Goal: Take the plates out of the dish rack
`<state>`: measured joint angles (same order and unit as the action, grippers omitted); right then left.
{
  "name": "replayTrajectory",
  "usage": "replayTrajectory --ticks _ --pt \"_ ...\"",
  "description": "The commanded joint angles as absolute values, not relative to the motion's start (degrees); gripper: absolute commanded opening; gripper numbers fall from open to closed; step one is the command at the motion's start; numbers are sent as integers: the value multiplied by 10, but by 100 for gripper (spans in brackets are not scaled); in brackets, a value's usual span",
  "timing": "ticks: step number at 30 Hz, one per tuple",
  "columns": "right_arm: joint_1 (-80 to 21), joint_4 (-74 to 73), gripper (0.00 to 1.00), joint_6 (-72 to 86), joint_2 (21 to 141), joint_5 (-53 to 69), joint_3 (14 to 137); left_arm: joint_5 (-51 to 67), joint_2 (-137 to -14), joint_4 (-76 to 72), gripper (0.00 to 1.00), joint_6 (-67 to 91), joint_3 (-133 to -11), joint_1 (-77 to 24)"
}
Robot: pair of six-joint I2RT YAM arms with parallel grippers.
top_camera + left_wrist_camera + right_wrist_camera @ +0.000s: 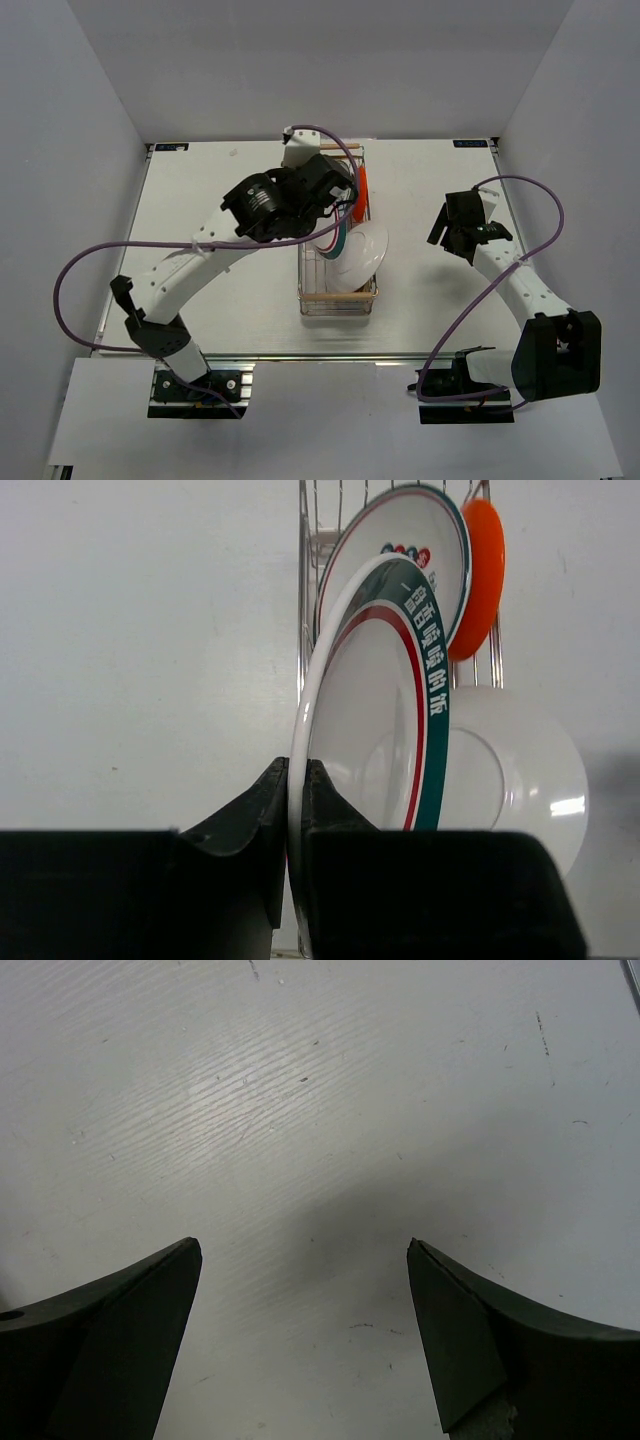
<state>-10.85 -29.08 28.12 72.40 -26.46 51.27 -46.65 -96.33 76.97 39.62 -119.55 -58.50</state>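
Unloading starting | left end effector (pixel 295 810) clamping rim of green-and-red-banded white round plate (pixel 370 720) at silver wire dish rack (pixel 338 303), frame centre | right end effector (pixel 303 1247) gaping, holding nothing | orange-red plate (pixel 483 575), others waiting

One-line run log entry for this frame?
left gripper shut on green-rimmed plate | at dish rack | right gripper open above table

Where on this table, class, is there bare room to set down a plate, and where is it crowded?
Bare table lies between the dish rack and the open right pincer, and along the near edge below the rack. The far-left corner is free too. Crowded: the rack, where the left pincer grips a green-rimmed plate among other plates.
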Motion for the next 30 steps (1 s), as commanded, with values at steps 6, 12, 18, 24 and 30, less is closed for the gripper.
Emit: replayTrajectory --ticks 6,12,18,24,30 --pt "-106 -289 89 287 729 -273 535 -539 -813 507 0 296 -1093 -563" --pt "-106 -284 89 287 730 -264 534 -535 -818 390 0 236 -1061 -484" --pt "-107 -268 89 278 729 -238 528 -402 -838 360 0 281 -997 -328" --pt "-106 -265 89 275 739 -232 531 -273 -808 267 0 336 -816 -186" --pt "-106 -263 89 277 759 -215 537 -187 -766 178 0 388 -649 -86"
